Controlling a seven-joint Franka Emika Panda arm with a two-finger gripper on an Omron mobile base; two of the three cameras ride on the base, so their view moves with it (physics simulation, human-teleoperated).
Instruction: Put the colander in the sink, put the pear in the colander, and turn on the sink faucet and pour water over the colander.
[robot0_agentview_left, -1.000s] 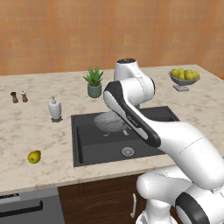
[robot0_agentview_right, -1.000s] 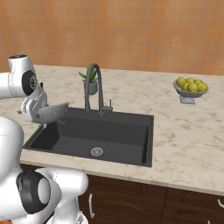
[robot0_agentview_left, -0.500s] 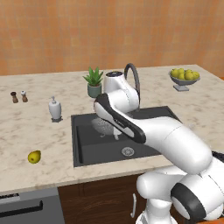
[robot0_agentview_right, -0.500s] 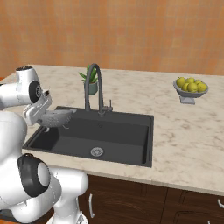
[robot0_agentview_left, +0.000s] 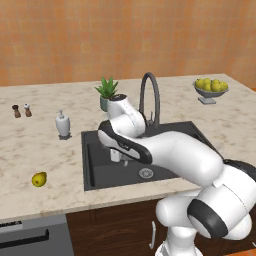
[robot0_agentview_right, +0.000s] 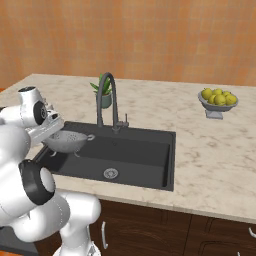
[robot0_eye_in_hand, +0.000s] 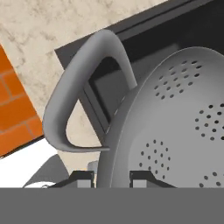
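Marble counter, orange brick wall

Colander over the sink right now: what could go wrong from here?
1. The gripper pinches only the thin rim of the colander, beside its handle; the bowl hangs off to one side and could tilt or slip.
2. It is held at the left end of the sink, near the wall; a release here might leave it leaning on that wall, well left of the faucet spout.
3. The pear sits close to the counter's front edge; a clumsy grasp could nudge it off.
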